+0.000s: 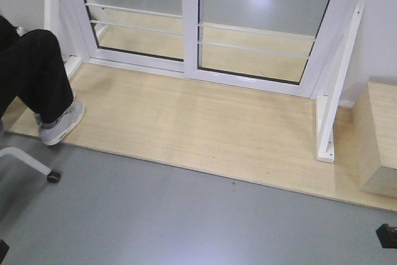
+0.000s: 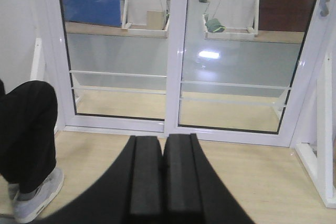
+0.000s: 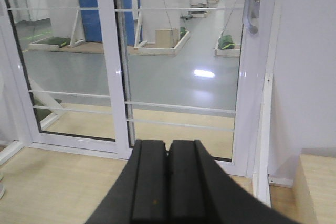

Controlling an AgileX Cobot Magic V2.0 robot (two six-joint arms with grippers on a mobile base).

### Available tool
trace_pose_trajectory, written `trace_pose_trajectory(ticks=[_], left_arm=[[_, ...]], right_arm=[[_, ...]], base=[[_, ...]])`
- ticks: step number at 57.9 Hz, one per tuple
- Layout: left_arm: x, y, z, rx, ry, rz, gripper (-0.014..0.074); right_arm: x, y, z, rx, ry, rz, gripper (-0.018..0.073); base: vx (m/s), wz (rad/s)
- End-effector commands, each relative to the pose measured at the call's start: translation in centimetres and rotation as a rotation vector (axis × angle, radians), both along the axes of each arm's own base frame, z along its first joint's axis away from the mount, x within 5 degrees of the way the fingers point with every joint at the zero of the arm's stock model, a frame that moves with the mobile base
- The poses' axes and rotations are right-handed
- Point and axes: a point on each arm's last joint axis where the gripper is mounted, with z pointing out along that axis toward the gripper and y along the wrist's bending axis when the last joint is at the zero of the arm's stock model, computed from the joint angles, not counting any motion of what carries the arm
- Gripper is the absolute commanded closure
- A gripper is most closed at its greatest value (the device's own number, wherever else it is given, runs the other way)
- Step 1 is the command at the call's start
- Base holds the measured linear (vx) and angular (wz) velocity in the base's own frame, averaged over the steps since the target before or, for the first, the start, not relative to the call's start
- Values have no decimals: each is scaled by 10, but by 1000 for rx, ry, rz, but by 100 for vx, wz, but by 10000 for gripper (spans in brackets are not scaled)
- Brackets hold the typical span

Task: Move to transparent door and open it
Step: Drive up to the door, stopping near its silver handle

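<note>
The door (image 1: 254,29) stood shut at the far side, its handle (image 3: 252,3) on the right edge, unreached. The left hand (image 2: 161,177) and right hand (image 3: 168,182) were each closed, empty; the approach and the opening remained.

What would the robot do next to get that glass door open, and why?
Probably roll closer, angling right: the transparent door looks shut, its grey handle sits high on the right edge, and the shut right gripper is well short of it.

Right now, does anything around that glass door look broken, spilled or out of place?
Nothing broken or spilled. One oddity: a person's grey sneaker on the edge of the wooden platform, left of the transparent door.
</note>
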Motion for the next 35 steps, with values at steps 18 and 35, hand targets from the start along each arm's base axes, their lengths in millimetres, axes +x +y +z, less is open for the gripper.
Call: trace_pose_trajectory(ticks=[18,35], left_arm=[[0,0,4,-23,-86,2,594],[0,0,4,-23,-86,2,594]], right_arm=[[-1,-1,7,0,-96,-9,565],[-1,-1,7,0,-96,-9,565]], base=[[43,-32],[43,-28]])
